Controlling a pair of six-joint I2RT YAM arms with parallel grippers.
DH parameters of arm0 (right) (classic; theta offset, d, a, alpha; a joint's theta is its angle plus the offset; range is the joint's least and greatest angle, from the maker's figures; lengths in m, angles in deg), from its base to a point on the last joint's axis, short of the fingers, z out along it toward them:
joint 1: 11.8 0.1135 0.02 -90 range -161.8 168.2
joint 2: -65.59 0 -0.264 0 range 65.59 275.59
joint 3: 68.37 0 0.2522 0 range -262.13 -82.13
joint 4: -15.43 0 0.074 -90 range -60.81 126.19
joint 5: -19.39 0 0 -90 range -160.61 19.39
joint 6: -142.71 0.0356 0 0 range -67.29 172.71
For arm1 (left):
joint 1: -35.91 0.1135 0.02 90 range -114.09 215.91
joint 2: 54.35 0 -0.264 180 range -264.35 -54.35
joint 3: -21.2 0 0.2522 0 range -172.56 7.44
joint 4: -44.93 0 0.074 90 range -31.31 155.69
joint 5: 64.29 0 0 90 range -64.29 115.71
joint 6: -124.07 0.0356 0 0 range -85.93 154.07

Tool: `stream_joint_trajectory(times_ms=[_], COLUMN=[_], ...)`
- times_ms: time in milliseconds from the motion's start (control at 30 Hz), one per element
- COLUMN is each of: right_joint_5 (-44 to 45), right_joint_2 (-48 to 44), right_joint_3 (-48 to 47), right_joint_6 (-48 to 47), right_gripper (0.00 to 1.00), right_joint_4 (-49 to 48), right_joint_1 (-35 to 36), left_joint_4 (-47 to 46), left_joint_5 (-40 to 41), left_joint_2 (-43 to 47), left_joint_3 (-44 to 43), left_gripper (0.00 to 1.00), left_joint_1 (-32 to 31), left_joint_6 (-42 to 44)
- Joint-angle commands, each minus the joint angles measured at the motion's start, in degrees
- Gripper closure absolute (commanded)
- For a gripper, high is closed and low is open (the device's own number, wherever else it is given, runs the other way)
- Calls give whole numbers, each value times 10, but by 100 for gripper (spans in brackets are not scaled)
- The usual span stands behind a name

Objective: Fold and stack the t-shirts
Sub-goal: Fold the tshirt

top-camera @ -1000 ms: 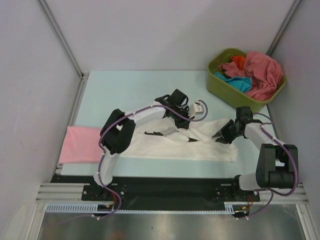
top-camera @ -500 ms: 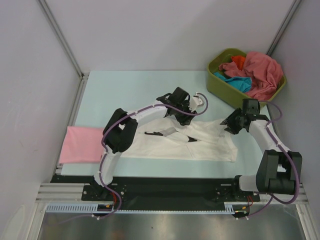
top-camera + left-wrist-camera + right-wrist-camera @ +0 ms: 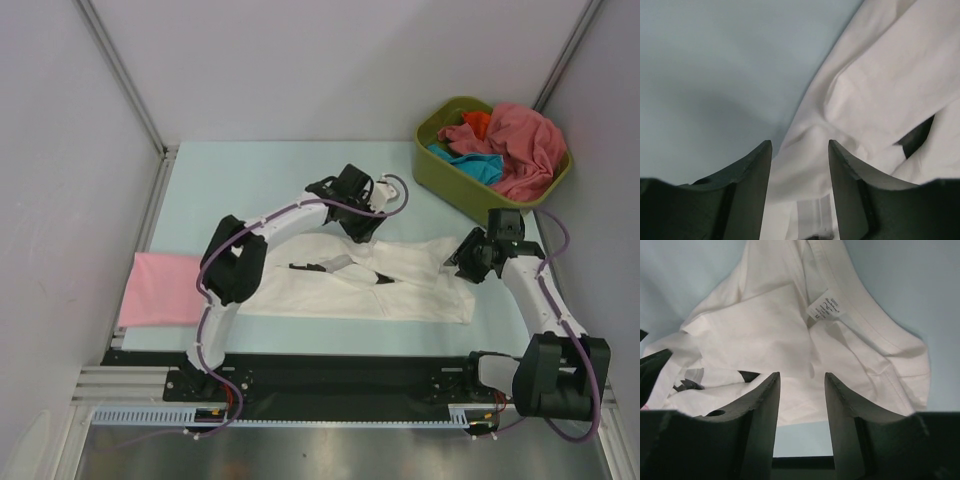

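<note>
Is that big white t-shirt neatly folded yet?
Not neatly: the white cloth t-shirt lies flat but rumpled, with loose layers overlapping unevenly.

White t-shirt (image 3: 400, 290), rumpled and partly folded over itself, lies flat at centre (neck label (image 3: 827, 307) facing up). Light pink t-shirt (image 3: 160, 288), folded flat, lies near left. Rose-red (image 3: 520, 145), teal (image 3: 475, 165) and orange (image 3: 477, 122) t-shirts are heaped in the tub (image 3: 440, 180), far right.

- Olive-green tub (image 3: 445, 190) sits at the table's far right corner, close against the right wall.
- Pale blue table (image 3: 250, 180), smooth and matte.
- Two grey metal posts (image 3: 120, 75) slant up the plain back walls.
- Silver rail (image 3: 130, 382) along the near edge, with a shiny steel sheet (image 3: 330, 450) just below it.
</note>
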Motion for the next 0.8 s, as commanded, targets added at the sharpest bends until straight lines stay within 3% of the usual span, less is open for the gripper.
stream_joint_trajectory(times_ms=[0,167,400,533,767], right_joint_5=[-18,-9,-33,-39,-38], right_joint_2=[27,46,78,100,123], right_joint_3=[5,18,53,62,63], right_joint_6=[-12,0,38,48,63], right_gripper=[53,53,53,53,55], right_joint_4=[-11,-3,-39,-65,-91], right_joint_1=[6,42,63,71,73], left_joint_4=[75,107,90,53,-39], left_joint_5=[-1,53,141,173,218], left_joint_2=[89,221,411,458,437], left_joint_3=[-14,155,456,527,588], left_gripper=[45,45,43,41,42], left_joint_1=[41,115,192,236,274], left_joint_6=[11,84,219,261,317])
